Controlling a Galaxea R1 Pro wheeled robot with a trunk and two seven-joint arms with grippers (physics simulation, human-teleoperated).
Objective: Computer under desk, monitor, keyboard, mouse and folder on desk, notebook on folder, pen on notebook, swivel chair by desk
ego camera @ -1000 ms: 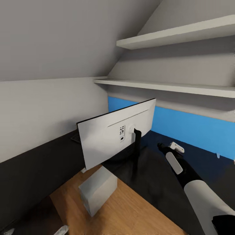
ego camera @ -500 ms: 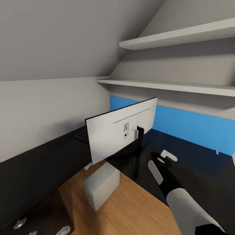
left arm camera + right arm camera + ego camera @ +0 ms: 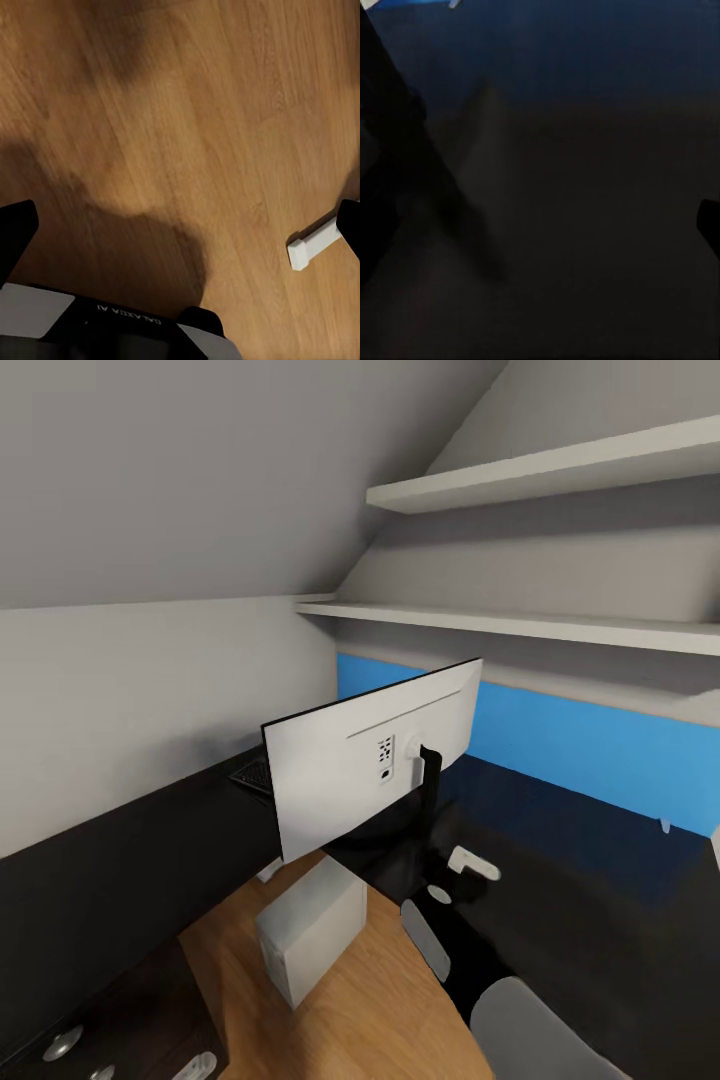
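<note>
Monitor [image 3: 370, 765] stands on dark bench [image 3: 120, 880], back panel toward robot, long axis running left-near to right-far. Keyboard [image 3: 255, 773] partly visible beyond its left edge, on bench. Computer [image 3: 310, 928] on wood floor [image 3: 400, 1000] below and in front of monitor. Right gripper [image 3: 470, 863] just right of monitor stand [image 3: 425, 825], low; right arm nearer. Right jaws: cannot tell, wrist view too dark. Left gripper [image 3: 180, 225] over floor, jaws wide, nothing held; white strip [image 3: 313, 244] on floor.

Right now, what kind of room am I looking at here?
Likely an attic bedroom's desk corner: a monitor seen from behind on a dark desk, wall shelves under a sloped ceiling, and a computer tower on wood flooring.
</note>
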